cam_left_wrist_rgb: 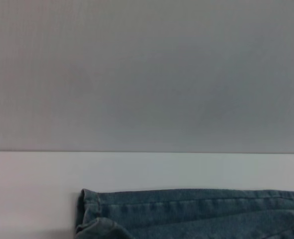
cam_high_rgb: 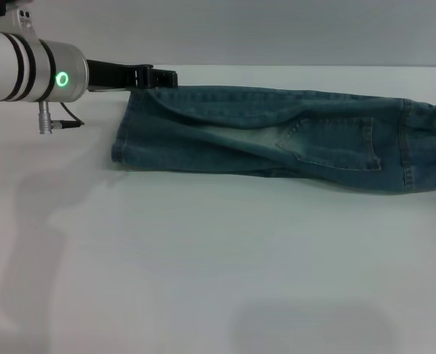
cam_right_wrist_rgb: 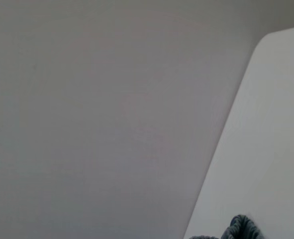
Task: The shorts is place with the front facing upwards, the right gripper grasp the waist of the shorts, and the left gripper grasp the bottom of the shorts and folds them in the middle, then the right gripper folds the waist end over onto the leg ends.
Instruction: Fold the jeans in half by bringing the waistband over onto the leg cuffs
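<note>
White table [cam_high_rgb: 203, 280] carries the shorts [cam_high_rgb: 284, 136] lengthwise, leg ends [cam_high_rgb: 123, 133] toward the left gripper [cam_high_rgb: 155, 77], which touches their far corner; its finger state cannot be told

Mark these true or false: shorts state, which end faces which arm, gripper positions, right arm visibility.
1. The shorts are already folded lengthwise, lying as one long strip. True.
2. The left gripper is at the waist of the shorts. False: it is at the far corner of the bottom of the shorts; the waist of the shorts lies toward the robot's right.
3. The right arm shows in the head view. False: only the left arm does.
4. The shorts lie on a white table. True.
</note>
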